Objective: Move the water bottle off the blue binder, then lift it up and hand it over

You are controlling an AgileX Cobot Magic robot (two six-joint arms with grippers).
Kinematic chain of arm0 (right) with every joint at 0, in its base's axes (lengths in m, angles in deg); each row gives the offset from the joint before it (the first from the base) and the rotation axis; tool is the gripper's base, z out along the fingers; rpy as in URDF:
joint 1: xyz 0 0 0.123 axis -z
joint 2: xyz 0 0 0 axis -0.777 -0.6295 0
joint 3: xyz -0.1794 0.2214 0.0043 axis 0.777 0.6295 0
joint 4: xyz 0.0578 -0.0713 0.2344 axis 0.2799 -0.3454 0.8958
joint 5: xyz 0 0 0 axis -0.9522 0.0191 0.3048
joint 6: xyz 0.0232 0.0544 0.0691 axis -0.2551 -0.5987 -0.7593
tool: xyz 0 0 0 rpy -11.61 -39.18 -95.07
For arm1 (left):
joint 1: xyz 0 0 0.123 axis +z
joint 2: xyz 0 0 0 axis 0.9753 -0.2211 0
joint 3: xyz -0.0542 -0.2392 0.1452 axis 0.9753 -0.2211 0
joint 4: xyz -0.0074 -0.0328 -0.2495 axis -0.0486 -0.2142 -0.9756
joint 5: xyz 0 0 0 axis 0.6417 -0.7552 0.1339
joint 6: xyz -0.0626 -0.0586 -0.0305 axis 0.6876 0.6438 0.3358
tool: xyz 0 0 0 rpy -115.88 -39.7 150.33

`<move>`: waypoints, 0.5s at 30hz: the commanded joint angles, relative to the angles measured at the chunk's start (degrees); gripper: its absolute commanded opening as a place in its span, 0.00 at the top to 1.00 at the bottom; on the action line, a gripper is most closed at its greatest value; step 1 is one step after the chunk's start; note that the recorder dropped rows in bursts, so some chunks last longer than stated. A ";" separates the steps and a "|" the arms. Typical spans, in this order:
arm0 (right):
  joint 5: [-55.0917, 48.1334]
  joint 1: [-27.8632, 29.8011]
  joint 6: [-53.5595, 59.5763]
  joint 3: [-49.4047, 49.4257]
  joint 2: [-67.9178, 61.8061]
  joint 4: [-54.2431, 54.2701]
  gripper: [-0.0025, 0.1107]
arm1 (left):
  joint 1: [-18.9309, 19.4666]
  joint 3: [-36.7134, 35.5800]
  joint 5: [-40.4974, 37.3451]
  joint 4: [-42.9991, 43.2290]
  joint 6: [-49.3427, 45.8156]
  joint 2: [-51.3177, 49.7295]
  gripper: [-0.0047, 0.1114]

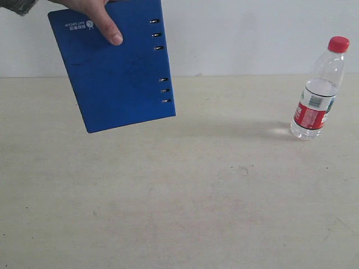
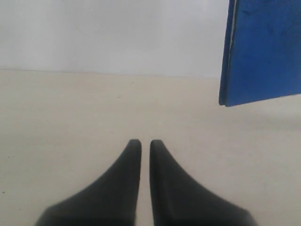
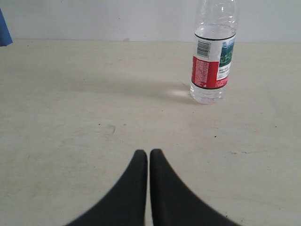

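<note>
The water bottle (image 1: 318,89) stands upright on the table at the right, clear with a red cap and red-and-white label; the right wrist view shows the water bottle (image 3: 212,56) well ahead of my right gripper (image 3: 148,151). A person's hand (image 1: 98,17) holds the blue binder (image 1: 115,67) in the air at the upper left, rings along its right edge. A corner of the blue binder (image 2: 263,52) hangs in the left wrist view, off to the side of my left gripper (image 2: 141,141). Both grippers are shut and hold nothing. Neither gripper appears in the exterior view.
The beige table (image 1: 179,190) runs back to a white wall (image 1: 241,33). The bottle's shadow lies on the table between the binder and the bottle.
</note>
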 commanded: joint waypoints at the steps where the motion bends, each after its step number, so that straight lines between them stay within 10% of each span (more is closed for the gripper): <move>1: 0.29 0.17 -0.32 -0.07 -0.15 -0.01 0.98 | -0.42 -0.22 -2.56 4.95 -3.03 0.20 0.90; 15: 0.29 0.17 -0.32 -0.07 -0.15 -0.01 0.98 | 9.98 -0.22 -4.11 2.71 -8.15 -0.58 0.90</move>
